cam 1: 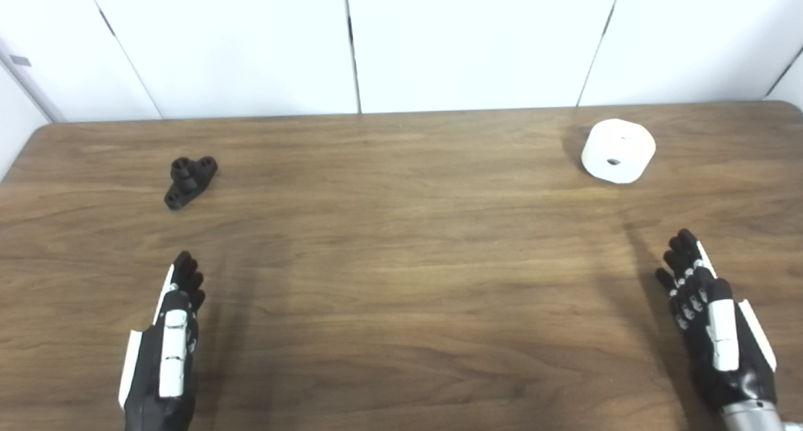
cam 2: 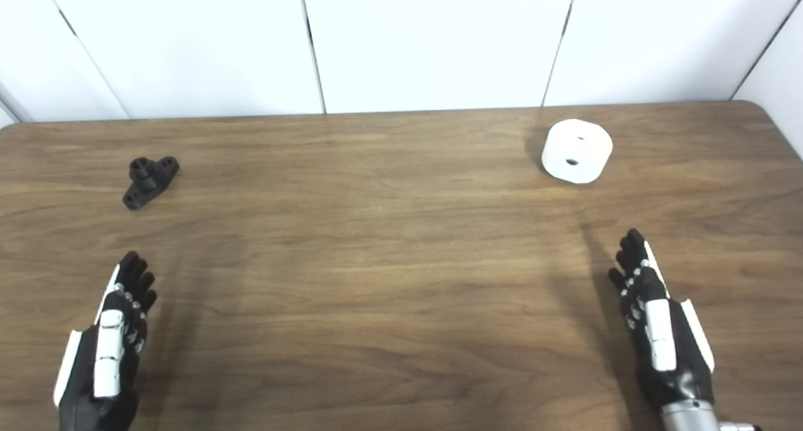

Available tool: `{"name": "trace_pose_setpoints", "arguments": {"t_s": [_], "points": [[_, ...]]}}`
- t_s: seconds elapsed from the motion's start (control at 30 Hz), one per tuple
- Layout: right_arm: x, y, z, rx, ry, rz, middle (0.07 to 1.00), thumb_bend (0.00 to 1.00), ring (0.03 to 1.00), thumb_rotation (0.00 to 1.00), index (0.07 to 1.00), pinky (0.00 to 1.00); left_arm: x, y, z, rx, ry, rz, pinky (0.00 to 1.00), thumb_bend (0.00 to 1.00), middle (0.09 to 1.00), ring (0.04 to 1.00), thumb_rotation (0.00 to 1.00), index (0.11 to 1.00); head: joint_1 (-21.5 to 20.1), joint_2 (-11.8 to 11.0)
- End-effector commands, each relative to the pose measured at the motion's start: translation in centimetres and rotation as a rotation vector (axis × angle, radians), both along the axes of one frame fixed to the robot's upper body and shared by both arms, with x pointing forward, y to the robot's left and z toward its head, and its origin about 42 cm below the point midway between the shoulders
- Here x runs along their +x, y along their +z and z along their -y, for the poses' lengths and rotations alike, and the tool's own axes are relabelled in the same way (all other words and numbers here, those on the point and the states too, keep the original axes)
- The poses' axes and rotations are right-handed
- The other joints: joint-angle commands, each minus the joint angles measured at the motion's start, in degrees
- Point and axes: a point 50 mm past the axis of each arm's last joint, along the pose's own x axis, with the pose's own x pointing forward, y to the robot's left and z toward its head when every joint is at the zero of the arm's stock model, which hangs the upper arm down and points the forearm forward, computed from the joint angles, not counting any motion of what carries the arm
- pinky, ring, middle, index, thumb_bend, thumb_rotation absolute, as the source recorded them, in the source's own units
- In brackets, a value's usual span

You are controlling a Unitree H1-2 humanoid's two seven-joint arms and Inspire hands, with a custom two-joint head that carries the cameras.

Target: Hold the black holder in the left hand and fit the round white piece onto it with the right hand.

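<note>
The small black holder (cam 1: 190, 181) lies on the wooden table (cam 1: 401, 280) at the far left, with a short post sticking up from its base. The round white piece (cam 1: 618, 150), a thick disc with two holes in its top, rests at the far right near the back edge. My left hand (cam 1: 166, 343) hovers near the front left, well short of the holder, fingers straight and holding nothing. At the front right my right hand (cam 1: 715, 321) is open too, fingers extended, a good way in front of the white piece.
White wall panels (cam 1: 351, 42) stand directly behind the table's back edge. The table's rounded right corner (cam 2: 753, 108) shows in the right eye view. Bare wood stretches between the two hands and both objects.
</note>
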Motion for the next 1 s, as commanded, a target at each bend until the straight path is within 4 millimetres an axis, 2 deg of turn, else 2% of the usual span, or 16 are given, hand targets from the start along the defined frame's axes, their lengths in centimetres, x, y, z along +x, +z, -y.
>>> {"name": "trace_pose_setpoints", "arguments": {"t_s": [0.0, 0.33, 0.47, 0.67, 0.77, 0.87, 0.97], "points": [[-0.1, 0.1, 0.2, -0.018, 0.008, 0.008, 1.0, 0.64, 1.0, 1.0, 0.998, 1.0, -0.3, 0.6, 0.8, -0.01, 0.013, 0.06, 1.0, 0.55, 1.0, 1.0, 0.96, 0.998, 0.1, 0.1], [-0.1, -0.1, 0.3, -0.018, 0.003, 0.003, 1.0, 0.66, 1.0, 1.0, 0.985, 1.0, -0.4, 0.6, 1.0, -0.003, 0.013, 0.058, 1.0, 0.52, 1.0, 1.0, 0.97, 0.994, 0.5, -0.6], [-0.1, -0.2, 0.4, -0.014, 0.003, 0.001, 1.0, 0.63, 1.0, 1.0, 0.986, 1.0, -0.5, 0.5, 1.1, 0.001, 0.011, 0.052, 1.0, 0.52, 1.0, 1.0, 0.98, 0.999, 1.2, -0.9], [-0.2, -0.3, 0.8, 0.009, 0.004, 0.002, 1.0, 0.59, 1.0, 1.0, 0.988, 1.0, -0.6, 0.4, 1.5, 0.002, 0.005, 0.053, 1.0, 0.55, 1.0, 1.0, 0.96, 0.995, 4.4, -1.6], [-0.2, -0.4, 1.0, 0.011, 0.004, 0.0, 1.0, 0.59, 1.0, 1.0, 0.998, 1.0, -0.6, 0.1, 1.7, -0.008, 0.007, 0.052, 1.0, 0.54, 1.0, 1.0, 0.96, 0.985, 6.7, -2.6], [-0.2, -0.7, 1.3, 0.015, 0.008, -0.006, 1.0, 0.56, 1.0, 1.0, 1.0, 1.0, -0.7, -0.4, 2.0, -0.021, -0.002, 0.052, 1.0, 0.52, 1.0, 1.0, 0.95, 0.983, 9.1, -4.4], [-0.4, -0.9, 1.6, 0.019, 0.009, -0.017, 1.0, 0.58, 1.0, 1.0, 1.0, 1.0, -0.9, -0.9, 2.4, -0.023, -0.002, 0.051, 1.0, 0.51, 1.0, 1.0, 0.95, 0.987, 11.1, -6.4]]}}
